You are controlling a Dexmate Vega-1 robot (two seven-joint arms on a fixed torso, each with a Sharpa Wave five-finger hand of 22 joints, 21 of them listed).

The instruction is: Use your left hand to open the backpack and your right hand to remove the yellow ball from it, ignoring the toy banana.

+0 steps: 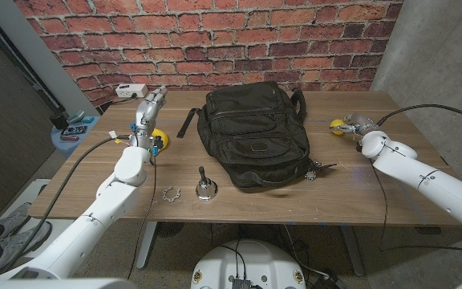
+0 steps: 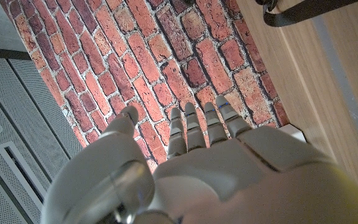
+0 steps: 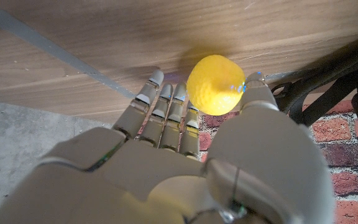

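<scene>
Since the yellow ball sits at my right hand on the far right of the table, well apart from the black backpack at the middle, I judge the removal essentially done. From the right wrist camera the ball lies between thumb and fingers, but I cannot tell whether they pinch it or merely flank it; contact is not resolvable. Handling estimate: ball looks small, matte, slightly dimpled, probably light and somewhat soft; round, so it will roll on the bare wood if let go carelessly. Best purchase is across its widest part, thumb opposing fingers. My left hand stands raised over the far left of the table, fingers straight and apart, holding nothing; a yellow object lies just beside that forearm, possibly the toy banana, cannot confirm. Backpack is soft fabric, lying flat, with a loose strap on its left. Near its left corner: a small metal piece with an upright stem.
</scene>
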